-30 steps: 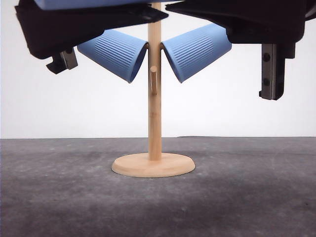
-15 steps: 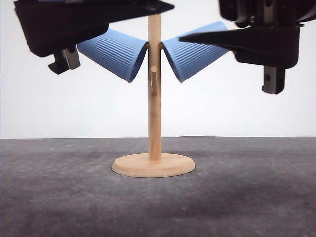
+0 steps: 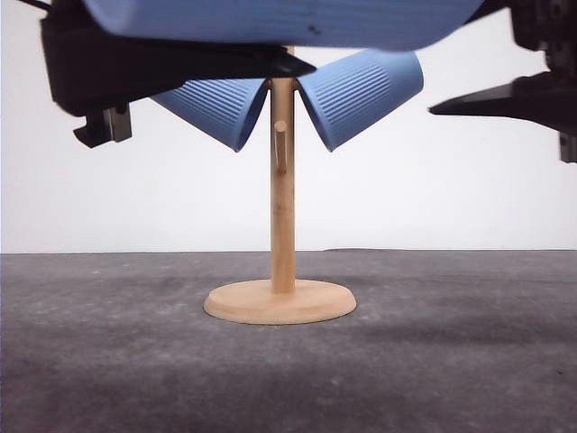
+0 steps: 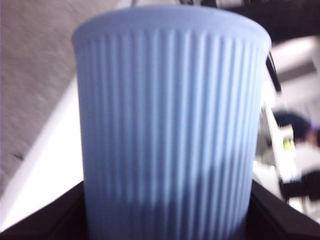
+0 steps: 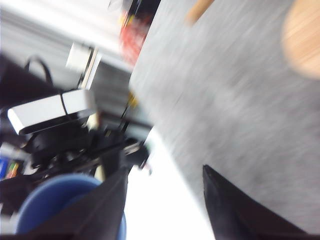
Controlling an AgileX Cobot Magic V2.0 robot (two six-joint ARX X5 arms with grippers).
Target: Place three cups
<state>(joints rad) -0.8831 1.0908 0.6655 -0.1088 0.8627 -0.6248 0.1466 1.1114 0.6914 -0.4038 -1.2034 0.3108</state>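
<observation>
The left jaws grip the third cup by its ribbed wall. In the front view this cup lies on its side, long axis running from nine to three o'clock, directly above the wooden stand. The free front peg sits at six o'clock below it, so the left arm is nearest. Two hung cups, left cup and right cup, tilt from pegs at ten and two o'clock. The right jaws stand apart, empty, off at three o'clock. The stand's base rests on the grey surface.

Ribbed light-blue cups; seemingly pale-wood stand.
</observation>
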